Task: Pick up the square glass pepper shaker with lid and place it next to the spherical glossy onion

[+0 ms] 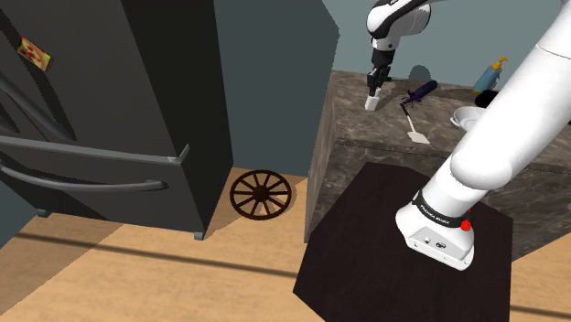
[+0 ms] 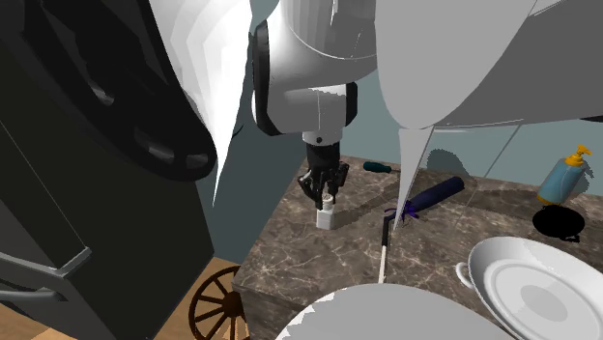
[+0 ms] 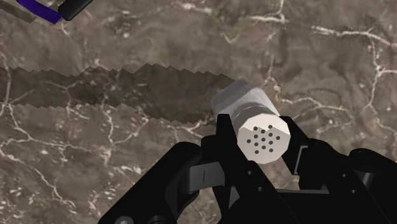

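nearest, dark box stand (image 1: 366,265) bearing the base of the white arm. beyond it, brown marbled countertop (image 1: 366,128). first upon it, a white-headed spatula (image 1: 416,135) with a dark handle, and a white bowl (image 1: 467,117) toward the shoulder view's right.

farther back, near the counter's corner, the pepper shaker (image 2: 328,216): pale square body, upright, base apparently resting on the stone, perforated lid turned up toward the wrist camera. black gripper (image 2: 326,196) directly above it, pointing straight down. fingers (image 3: 224,137) pressed against the shaker's upper part from both sides, so clamped on the shaker as far as the wrist view allows.

just past the shaker, a dark blue cylinder (image 1: 423,90) with a purple band, lying on its side. farthest, a blue soap dispenser (image 1: 491,75) with an orange pump, by the wall.

step in hand, by judgement: grasp made, lift not yet begun.

next move, by judgement: straight vertical raise with firm pressure, the hold being high on the shaker and the body hanging below. then a carry clear of spatula and cylinder toward the onion. finally an upright set-down close beside the onion without knocking it, then release.
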{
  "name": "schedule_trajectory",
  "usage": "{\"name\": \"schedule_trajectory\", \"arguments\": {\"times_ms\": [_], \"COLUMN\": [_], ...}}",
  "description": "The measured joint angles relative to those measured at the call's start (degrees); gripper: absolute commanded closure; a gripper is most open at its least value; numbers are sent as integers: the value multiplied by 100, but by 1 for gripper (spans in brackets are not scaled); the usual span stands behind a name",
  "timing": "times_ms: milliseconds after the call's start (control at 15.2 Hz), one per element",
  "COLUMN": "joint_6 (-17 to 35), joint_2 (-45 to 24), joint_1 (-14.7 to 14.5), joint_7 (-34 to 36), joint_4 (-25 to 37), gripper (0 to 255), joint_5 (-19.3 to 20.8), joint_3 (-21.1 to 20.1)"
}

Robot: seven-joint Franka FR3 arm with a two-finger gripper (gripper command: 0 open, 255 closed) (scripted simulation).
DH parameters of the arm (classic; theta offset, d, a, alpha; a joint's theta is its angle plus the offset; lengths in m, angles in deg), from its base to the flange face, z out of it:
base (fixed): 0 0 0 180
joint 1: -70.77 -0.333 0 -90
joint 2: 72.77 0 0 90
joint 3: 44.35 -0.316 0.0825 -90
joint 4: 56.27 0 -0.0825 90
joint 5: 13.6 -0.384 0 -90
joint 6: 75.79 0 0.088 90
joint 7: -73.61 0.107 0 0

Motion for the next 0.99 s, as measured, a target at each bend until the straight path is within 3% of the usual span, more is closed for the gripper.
{"name": "schedule_trajectory", "arguments": {"times_ms": [990], "joint_6": [-918], "joint_2": [471], "joint_1": [-29], "joint_7": [120], "joint_4": [501], "gripper": [255], "joint_5": [210], "joint_3": [-45]}}
